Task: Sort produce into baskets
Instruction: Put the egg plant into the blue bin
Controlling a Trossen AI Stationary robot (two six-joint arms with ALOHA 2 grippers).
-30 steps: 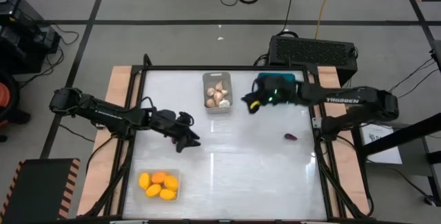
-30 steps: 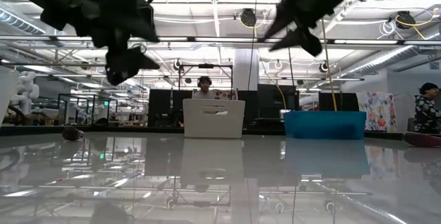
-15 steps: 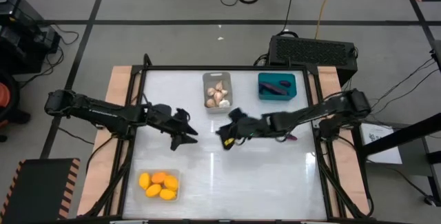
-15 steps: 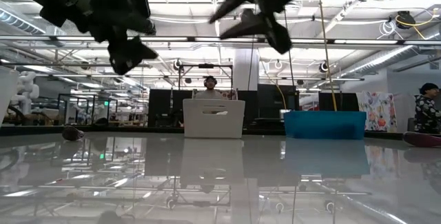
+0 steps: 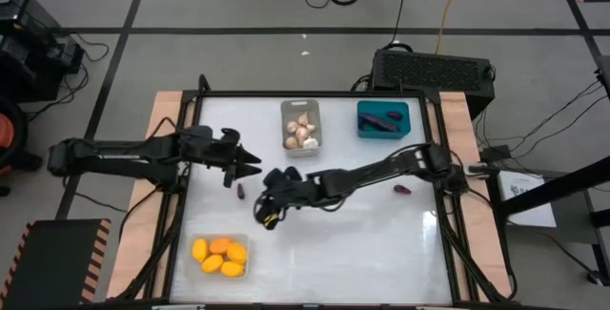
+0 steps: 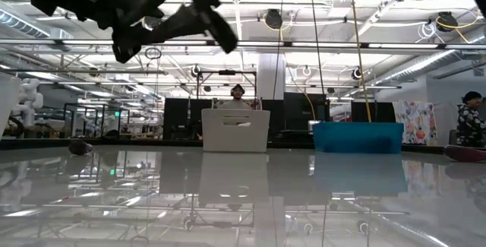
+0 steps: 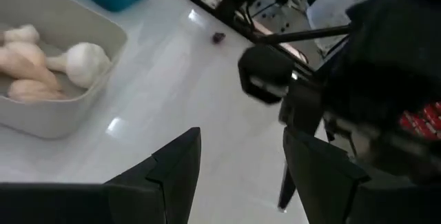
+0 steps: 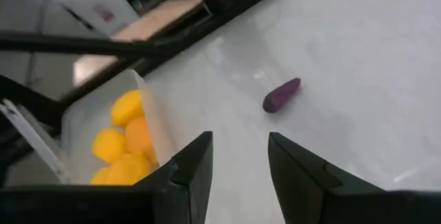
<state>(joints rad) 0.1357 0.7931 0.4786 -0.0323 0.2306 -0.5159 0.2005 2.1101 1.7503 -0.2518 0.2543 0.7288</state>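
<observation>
A tiny dark purple eggplant (image 5: 241, 192) lies on the white table, left of the middle; it also shows in the right wrist view (image 8: 281, 95). My right gripper (image 5: 264, 211) is open and empty just right of and nearer than it, reaching across from the right side. My left gripper (image 5: 250, 164) is open and empty a little beyond the eggplant. Another tiny eggplant (image 5: 401, 190) lies at the right. The grey bin (image 5: 301, 127) holds garlic bulbs, the teal bin (image 5: 383, 119) a long eggplant, and the clear bin (image 5: 221, 255) several yellow-orange fruits.
A black perforated box (image 5: 434, 67) stands beyond the table's far right corner. Both arms stretch over the table's middle and left, close to each other. The white table surface (image 5: 362, 243) is bare at the near right. People show in the room beyond the table.
My right gripper has swept from beside the teal bin toward the table's left and near edges, ending by the tiny eggplant left of the middle. My left gripper has drawn back toward the far edge, uncovering that eggplant in the high view.
</observation>
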